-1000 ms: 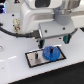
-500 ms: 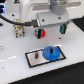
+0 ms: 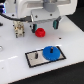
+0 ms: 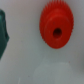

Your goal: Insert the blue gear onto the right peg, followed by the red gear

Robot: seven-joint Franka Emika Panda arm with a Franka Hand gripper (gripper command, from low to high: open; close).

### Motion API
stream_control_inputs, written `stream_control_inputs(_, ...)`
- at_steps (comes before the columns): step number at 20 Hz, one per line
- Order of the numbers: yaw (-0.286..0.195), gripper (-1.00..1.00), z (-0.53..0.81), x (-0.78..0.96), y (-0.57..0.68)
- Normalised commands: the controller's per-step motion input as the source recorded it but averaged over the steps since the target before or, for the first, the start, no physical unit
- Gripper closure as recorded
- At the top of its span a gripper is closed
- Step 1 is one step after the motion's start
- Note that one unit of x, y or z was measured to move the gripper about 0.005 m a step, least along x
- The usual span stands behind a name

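From the exterior view I find the blue gear (image 3: 50, 52) lying flat on the black-rimmed grey plate (image 3: 35, 59) in the lower centre of the frame, toward the plate's right end, with the right peg showing through its centre hole. The red gear (image 3: 40, 33) rests on the white counter (image 3: 70, 37) in the upper centre, well apart from the plate. The fingers (image 3: 44, 24) hang just above the red gear; they are spread wide apart.

Glossy white table (image 3: 10, 60), bright light
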Motion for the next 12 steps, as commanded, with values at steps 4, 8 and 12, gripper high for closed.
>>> stream_control_inputs(4,0.0,-1.0,-0.23,-0.33,0.0)
stream_control_inputs(8,0.0,-1.0,-0.21,-0.16,-0.02)
stream_control_inputs(12,0.0,-1.0,-0.16,-0.05,-0.03)
